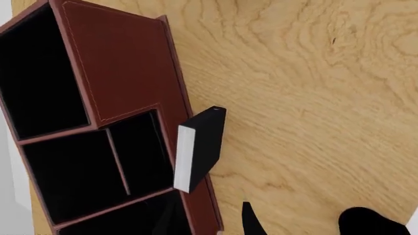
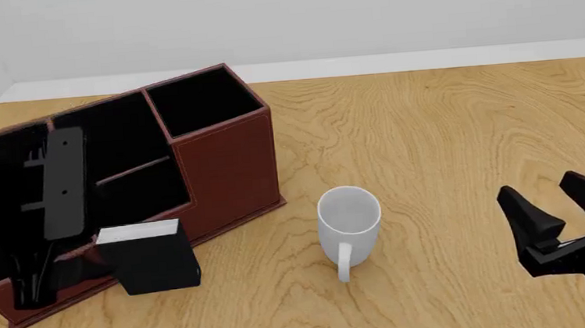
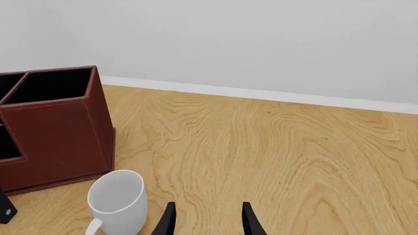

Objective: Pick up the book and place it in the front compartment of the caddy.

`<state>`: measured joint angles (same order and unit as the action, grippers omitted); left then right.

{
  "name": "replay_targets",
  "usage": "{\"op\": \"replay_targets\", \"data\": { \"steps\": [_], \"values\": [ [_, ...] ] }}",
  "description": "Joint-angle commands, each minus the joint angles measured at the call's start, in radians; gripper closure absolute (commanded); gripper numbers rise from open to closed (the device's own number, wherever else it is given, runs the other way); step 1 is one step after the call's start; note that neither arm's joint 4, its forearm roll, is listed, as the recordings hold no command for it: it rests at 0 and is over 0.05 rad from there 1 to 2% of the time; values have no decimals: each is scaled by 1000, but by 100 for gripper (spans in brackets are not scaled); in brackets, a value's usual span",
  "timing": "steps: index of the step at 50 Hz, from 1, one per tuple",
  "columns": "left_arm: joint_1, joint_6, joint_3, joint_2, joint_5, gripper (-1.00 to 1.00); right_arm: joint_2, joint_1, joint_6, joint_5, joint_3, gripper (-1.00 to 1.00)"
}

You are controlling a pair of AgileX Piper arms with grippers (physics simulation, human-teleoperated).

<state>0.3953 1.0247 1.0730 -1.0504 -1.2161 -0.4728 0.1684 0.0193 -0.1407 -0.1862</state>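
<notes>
The black book (image 2: 149,258) with its white page edge up stands on the table, leaning against the front wall of the reddish-brown caddy (image 2: 226,166). In the left wrist view the book (image 1: 199,148) rests against the caddy's wall (image 1: 117,63), outside the compartments. My left gripper (image 1: 307,223) is open and empty, apart from the book. In the front view it (image 2: 32,282) hangs over the caddy's front left end. My right gripper (image 2: 552,205) is open and empty at the right, away from both; it also shows in the right wrist view (image 3: 207,223).
A white mug (image 2: 347,221) stands upright on the wooden table right of the caddy, between the book and my right gripper; it also shows in the right wrist view (image 3: 117,201). A white wall runs behind the table's far edge.
</notes>
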Motion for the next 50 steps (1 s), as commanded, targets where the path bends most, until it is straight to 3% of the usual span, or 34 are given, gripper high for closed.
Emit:
{"op": "replay_targets", "data": {
  "steps": [1,14,15,19,23,29,31,32,50],
  "values": [
    [-36,40,-11,-6,2,-100,-13,2,1,-7,-5,-100],
    [-63,77,32,-55,51,-100,-35,8,1,-33,3,-100],
    [-90,122,11,-43,77,-100,-38,9,1,-37,5,-100],
    [-128,170,-7,-44,115,-100,-43,12,2,-40,5,-100],
    [-52,116,14,-67,126,-100,-43,13,1,-41,3,-100],
    [-86,195,-77,-49,171,-100,-48,17,0,-49,10,-100],
    [-80,191,-71,-52,185,-100,-48,16,-1,-49,11,-100],
    [-46,152,-48,-70,172,-100,-44,12,-2,-46,9,-100],
    [-37,173,-73,-99,228,-100,-39,0,-13,-49,13,-100]
  ]
}}
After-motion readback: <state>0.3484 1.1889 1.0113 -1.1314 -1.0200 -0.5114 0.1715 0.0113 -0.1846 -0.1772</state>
